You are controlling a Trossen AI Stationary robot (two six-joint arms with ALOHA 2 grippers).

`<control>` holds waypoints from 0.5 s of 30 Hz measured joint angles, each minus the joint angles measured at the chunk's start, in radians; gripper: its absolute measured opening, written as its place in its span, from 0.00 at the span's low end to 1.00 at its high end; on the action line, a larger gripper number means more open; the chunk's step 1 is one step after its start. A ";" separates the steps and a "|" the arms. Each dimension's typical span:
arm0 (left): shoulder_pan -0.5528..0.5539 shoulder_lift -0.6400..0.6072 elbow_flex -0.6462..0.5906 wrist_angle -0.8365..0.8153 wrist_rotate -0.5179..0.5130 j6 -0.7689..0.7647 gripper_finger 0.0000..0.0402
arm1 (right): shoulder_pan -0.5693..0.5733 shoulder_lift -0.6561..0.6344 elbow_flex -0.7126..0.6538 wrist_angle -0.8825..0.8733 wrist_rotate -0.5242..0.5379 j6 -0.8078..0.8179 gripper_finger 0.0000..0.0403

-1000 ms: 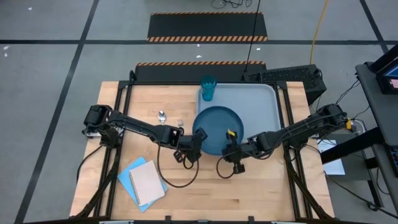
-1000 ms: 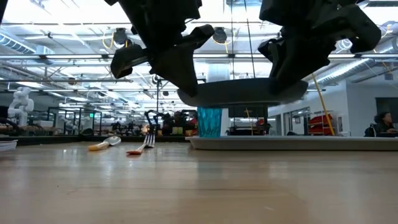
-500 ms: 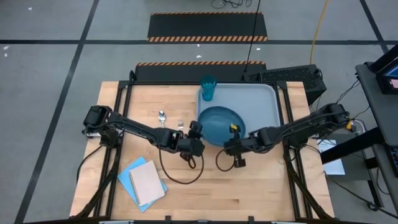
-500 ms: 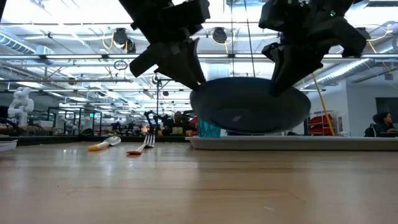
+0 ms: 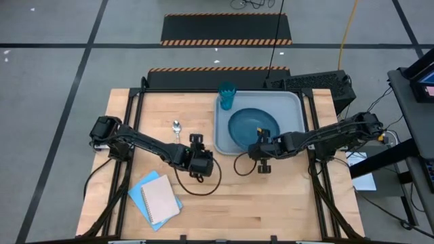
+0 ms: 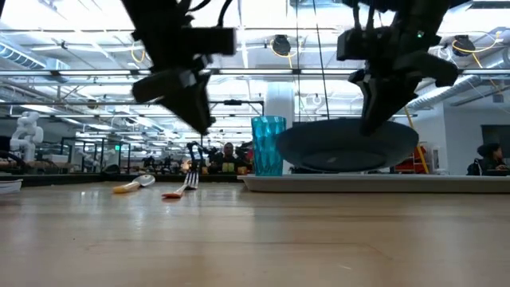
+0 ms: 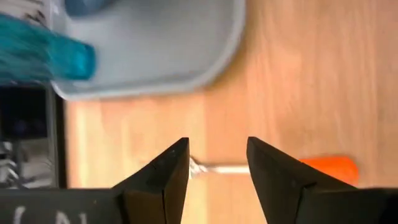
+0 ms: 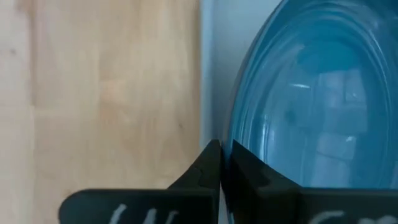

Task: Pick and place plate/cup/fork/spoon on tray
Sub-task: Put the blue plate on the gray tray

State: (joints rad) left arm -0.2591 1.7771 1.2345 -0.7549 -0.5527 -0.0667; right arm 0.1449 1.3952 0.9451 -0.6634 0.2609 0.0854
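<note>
The dark teal plate (image 5: pixel 254 127) is over the grey-blue tray (image 5: pixel 290 108), with my right gripper (image 5: pixel 262 144) shut on its near rim. The teal cup (image 5: pixel 226 96) stands upright in the tray's far left corner. The fork (image 7: pixel 326 168), with its red-orange handle, lies flat on the table left of the tray. My left gripper (image 7: pixel 217 163) stands open above the fork and touches nothing. The spoon (image 5: pixel 176 127) lies flat a little farther left. My right gripper pinches the plate's rim (image 8: pixel 239 140) on its near side between its two fingers. The fingers come from the table's right side, slanting down. The plate (image 6: pixel 347 147) is tilted, near rim up, low over the tray; whether its underside touches the tray, I cannot tell.
A blue and a white notebook (image 5: pixel 156 196) lie at the near left of the table. The tray's raised rim (image 6: pixel 263 180) runs between the fork and the plate. Bare wood shows at the near middle and right.
My left gripper has let go of the plate's left rim, opened, rolled, and gone left toward the fork. My right gripper has carried the plate from over the tray's near left edge toward the far right, over the tray's middle. The plate tipped on the way and is still tilted.
</note>
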 joint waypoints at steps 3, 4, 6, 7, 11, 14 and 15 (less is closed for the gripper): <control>-0.008 0.000 -0.036 0.000 0.020 -0.061 0.41 | -0.034 0.000 0.000 0.006 0.001 0.000 0.00; -0.012 0.000 -0.047 0.003 0.021 -0.081 0.41 | -0.044 0.000 0.000 0.005 0.001 0.000 0.00; -0.022 0.000 -0.067 0.010 0.021 -0.114 0.41 | -0.062 0.000 0.000 0.010 0.002 0.008 0.00; -0.027 0.000 -0.072 0.009 0.022 -0.130 0.41 | -0.069 0.000 0.000 0.016 0.003 0.009 0.00; -0.053 0.000 -0.074 0.037 0.022 -0.164 0.41 | -0.090 -0.001 -0.049 0.122 0.000 -0.014 0.00; -0.072 0.000 -0.074 0.080 0.023 -0.159 0.41 | -0.106 0.000 -0.091 0.172 -0.003 -0.041 0.00; -0.079 0.000 -0.074 0.090 0.024 -0.152 0.41 | -0.110 0.000 -0.102 0.179 -0.002 -0.042 0.00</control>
State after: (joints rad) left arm -0.3376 1.7771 1.1606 -0.6653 -0.5290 -0.2187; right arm 0.0350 1.3956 0.8435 -0.4841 0.2592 0.0429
